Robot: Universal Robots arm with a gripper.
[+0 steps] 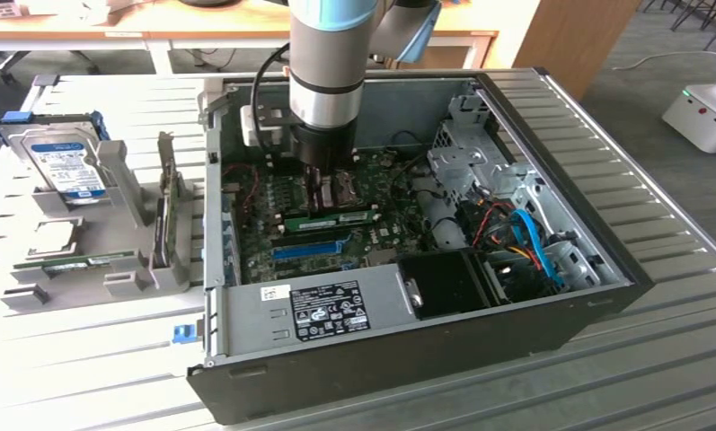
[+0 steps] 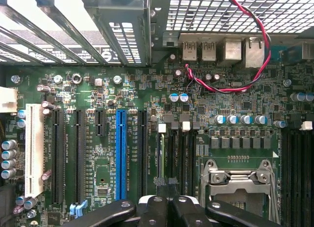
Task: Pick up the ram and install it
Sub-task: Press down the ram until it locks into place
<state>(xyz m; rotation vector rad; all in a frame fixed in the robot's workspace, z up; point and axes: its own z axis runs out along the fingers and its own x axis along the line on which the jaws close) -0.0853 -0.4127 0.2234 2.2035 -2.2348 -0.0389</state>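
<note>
Landmark: the open computer case (image 1: 573, 305) on the slatted bench (image 1: 82, 368); every place below is given relative to it.
Holder: a grey rack (image 1: 118, 269) stands on the bench beside the case, on the exterior view's left, carrying a silver hard drive (image 1: 70, 166) with a blue label.
Spare ram: 1 thin green stick (image 1: 80, 263) lies low in that rack, outside the case, well apart from the gripper.
Gripper: the gripper (image 1: 330, 190) is down inside the case over the motherboard (image 2: 147, 94), fingers closed together; whether anything is pinched between them cannot be told.
Ram: a second green stick, the ram (image 1: 340, 218), lies along the board inside the case, just below the gripper in the exterior view and above the blue slot (image 1: 310, 250); whether it is fully seated is unclear.
Risk, seating: if the stick is tilted or only part-way in, pressure from above would likely bend it or strain the socket clips.
Risk, contact: closed fingers this near the board could scrape small components or the CPU socket (image 2: 239, 180).
Risk, cables: the red and blue cables (image 1: 528, 235) further right inside the case could snag the arm if it swings that way.
</note>
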